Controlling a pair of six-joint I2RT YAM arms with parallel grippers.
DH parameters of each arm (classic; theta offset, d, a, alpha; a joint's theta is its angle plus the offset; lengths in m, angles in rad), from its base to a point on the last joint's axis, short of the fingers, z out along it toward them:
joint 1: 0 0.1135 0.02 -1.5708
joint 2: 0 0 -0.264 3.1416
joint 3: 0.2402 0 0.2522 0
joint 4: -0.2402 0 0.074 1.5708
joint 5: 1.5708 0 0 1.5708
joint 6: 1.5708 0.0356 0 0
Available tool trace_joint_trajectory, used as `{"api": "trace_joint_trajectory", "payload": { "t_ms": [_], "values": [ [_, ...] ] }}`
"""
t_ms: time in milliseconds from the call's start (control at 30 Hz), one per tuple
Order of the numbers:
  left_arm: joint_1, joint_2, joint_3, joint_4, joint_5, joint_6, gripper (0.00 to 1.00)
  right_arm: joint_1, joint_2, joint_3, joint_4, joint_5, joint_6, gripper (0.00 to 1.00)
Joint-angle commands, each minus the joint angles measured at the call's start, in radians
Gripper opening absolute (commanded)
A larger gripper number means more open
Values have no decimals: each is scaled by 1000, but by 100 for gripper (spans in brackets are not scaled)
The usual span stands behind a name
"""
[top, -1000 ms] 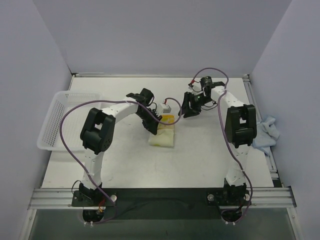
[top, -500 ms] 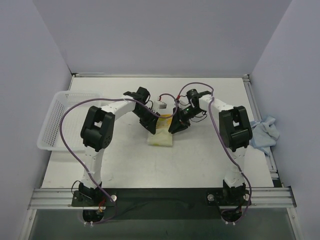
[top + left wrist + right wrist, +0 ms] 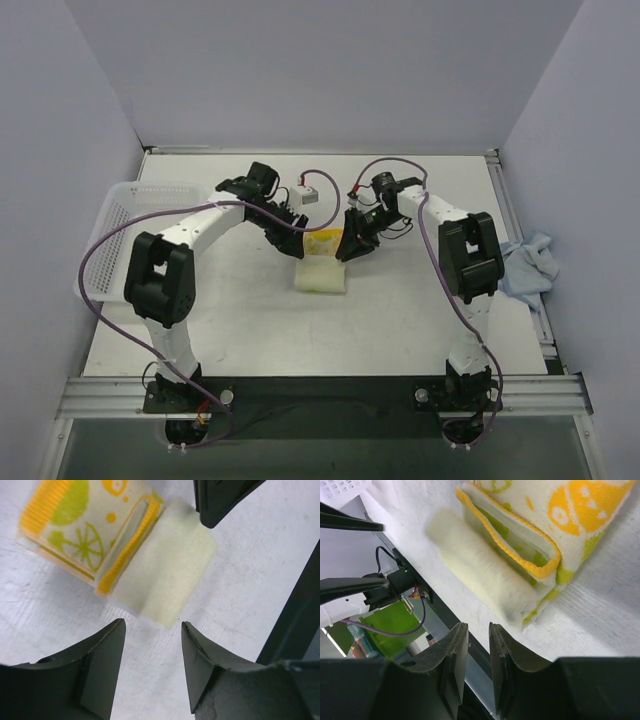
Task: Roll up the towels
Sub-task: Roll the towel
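Note:
The cream-white towel [image 3: 322, 268] with yellow and green prints lies mid-table, partly rolled, with a loose flap lying beside the roll. In the left wrist view this towel [image 3: 100, 530] sits just beyond my left gripper [image 3: 152, 630], which is open with only bare table between its fingers. My left gripper [image 3: 290, 232] stands at the towel's far-left corner. My right gripper [image 3: 346, 248] stands at its far-right corner. The right wrist view shows the towel [image 3: 520, 545] ahead of my right gripper [image 3: 476, 635], whose jaws stand a narrow gap apart with nothing in them. The light blue towel [image 3: 525, 265] lies crumpled at the table's right edge.
A white mesh basket [image 3: 112, 240] stands at the left edge of the table. Purple cables loop over both arms. The right gripper's finger [image 3: 220, 500] shows at the top of the left wrist view.
My left gripper has opened, let go of the cream towel and risen. My right gripper has swung left to the towel's right edge and narrowed.

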Motion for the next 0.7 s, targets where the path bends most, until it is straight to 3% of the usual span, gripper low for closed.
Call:
{"api": "trace_joint_trajectory", "payload": {
  "t_ms": [0,167,300,467,667],
  "values": [
    [20,-124,-72,98,14,51,59,35,-43,45,-37,-8,8,25],
    [-12,-223,-184,145,-28,160,59,75,29,94,-26,15,-4,24],
    [-96,-291,-296,200,-153,278,60,87,102,152,-5,21,5,25],
    [-227,-356,-474,381,-316,437,61,92,166,166,2,50,-16,24],
    [-339,-334,-549,579,-471,507,62,92,211,162,0,65,-49,23]
  ]
}}
